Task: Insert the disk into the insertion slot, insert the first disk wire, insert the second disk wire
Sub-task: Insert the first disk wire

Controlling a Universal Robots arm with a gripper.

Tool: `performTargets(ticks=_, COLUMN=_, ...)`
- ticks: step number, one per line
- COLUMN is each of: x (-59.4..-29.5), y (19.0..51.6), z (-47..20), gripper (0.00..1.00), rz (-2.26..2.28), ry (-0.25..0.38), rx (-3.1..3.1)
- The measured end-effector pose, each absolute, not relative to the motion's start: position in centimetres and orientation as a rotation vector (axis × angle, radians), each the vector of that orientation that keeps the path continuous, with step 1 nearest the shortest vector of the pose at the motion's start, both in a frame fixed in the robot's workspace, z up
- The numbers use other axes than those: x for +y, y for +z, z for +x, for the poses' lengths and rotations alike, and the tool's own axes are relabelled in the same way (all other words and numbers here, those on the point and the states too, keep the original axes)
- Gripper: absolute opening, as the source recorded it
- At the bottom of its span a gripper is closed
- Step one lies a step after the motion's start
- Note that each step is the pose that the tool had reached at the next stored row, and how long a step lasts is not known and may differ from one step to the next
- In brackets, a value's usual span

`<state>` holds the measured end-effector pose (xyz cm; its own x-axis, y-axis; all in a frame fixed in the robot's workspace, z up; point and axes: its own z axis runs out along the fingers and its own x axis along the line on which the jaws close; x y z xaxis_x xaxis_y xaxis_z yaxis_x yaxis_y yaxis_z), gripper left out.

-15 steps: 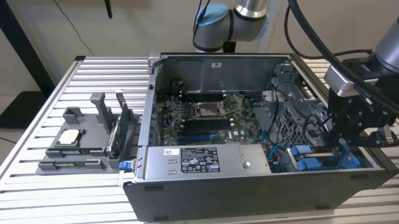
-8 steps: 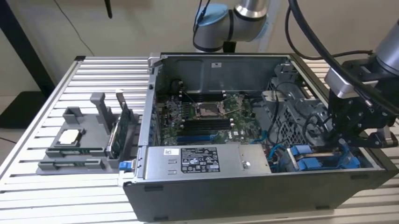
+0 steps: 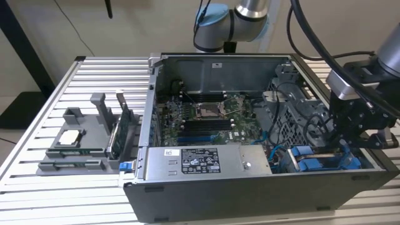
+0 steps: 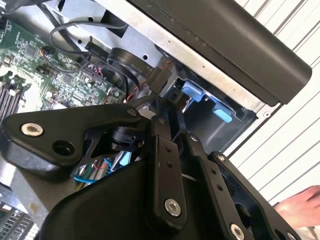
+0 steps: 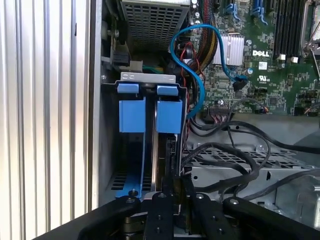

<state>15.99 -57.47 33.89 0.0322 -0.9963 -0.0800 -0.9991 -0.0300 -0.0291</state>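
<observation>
Exterior view: open case (image 3: 250, 199) on a slatted table (image 3: 56, 93). The arm comes in from the exterior view's right. Gripper (image 3: 338, 149) is down inside the case's near corner on that side, right over the slot (image 3: 322, 165) with its blue carriers. Power-supply box (image 3: 206, 161) runs along the near wall, with the motherboard (image 3: 212, 117) behind it. A grey holder (image 3: 81, 140) sits on the table off the case's other side, with a few parts in it.

Second wrist view: gripper (image 4: 162, 114) fingers are drawn together and look pinched on a black wire plug (image 4: 159, 79) with thin red and black leads. The plug hangs just above the slot (image 4: 200, 122), close to two blue tabs (image 4: 192, 92). I can't tell if the plug touches anything below. A hand (image 4: 300, 205) rests on the table outside the case.

First wrist view: disk (image 5: 169, 116) is seated upright in the slot (image 5: 147, 76), its blue carrier side by side with a second blue carrier (image 5: 131, 115). Gripper (image 5: 172, 174) is in line with the disk's end, and the wire plug (image 5: 171, 150) is a dark piece between the fingertips. A blue cable (image 5: 200, 85) loops from beside the slot over to the motherboard (image 5: 260, 60). Black cables lie across the metal cage next to the gripper.
</observation>
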Motion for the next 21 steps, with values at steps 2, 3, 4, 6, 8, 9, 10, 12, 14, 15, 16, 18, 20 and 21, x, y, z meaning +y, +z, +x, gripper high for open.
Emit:
performTargets(ticks=2, x=-57.5, y=33.9, z=16.1, gripper=0.19, rz=-2.198, ry=0.059, rx=2.137)
performTargets(ticks=3, x=-57.5, y=33.9, z=16.1, gripper=0.19, rz=-2.197, ry=0.060, rx=2.140)
performTargets(ticks=4, x=-57.5, y=33.9, z=16.1, gripper=0.19, rz=-2.196, ry=0.062, rx=2.141)
performTargets(ticks=6, x=-57.6, y=34.1, z=16.1, gripper=0.19, rz=-2.196, ry=0.062, rx=2.142)
performTargets(ticks=8, x=-57.6, y=34.8, z=16.1, gripper=0.19, rz=-2.195, ry=0.063, rx=2.142)
performTargets(ticks=9, x=-57.6, y=35.2, z=16.1, gripper=0.19, rz=-2.195, ry=0.062, rx=2.142)
performTargets(ticks=10, x=-57.7, y=35.4, z=16.1, gripper=0.19, rz=-2.195, ry=0.063, rx=2.142)
performTargets(ticks=12, x=-58.0, y=35.5, z=16.1, gripper=0.19, rz=-2.195, ry=0.062, rx=2.143)
performTargets(ticks=14, x=-58.1, y=35.4, z=15.9, gripper=0.19, rz=-2.193, ry=0.062, rx=2.145)
performTargets(ticks=15, x=-58.1, y=35.4, z=15.8, gripper=0.19, rz=-2.190, ry=0.062, rx=2.148)
performTargets(ticks=16, x=-58.1, y=35.3, z=15.6, gripper=0.19, rz=-2.188, ry=0.061, rx=2.150)
performTargets(ticks=18, x=-58.1, y=35.1, z=15.5, gripper=0.19, rz=-2.185, ry=0.061, rx=2.153)
performTargets(ticks=20, x=-58.1, y=35.0, z=15.5, gripper=0.19, rz=-2.185, ry=0.060, rx=2.153)
performTargets(ticks=21, x=-58.1, y=34.9, z=15.5, gripper=0.19, rz=-2.184, ry=0.059, rx=2.152)
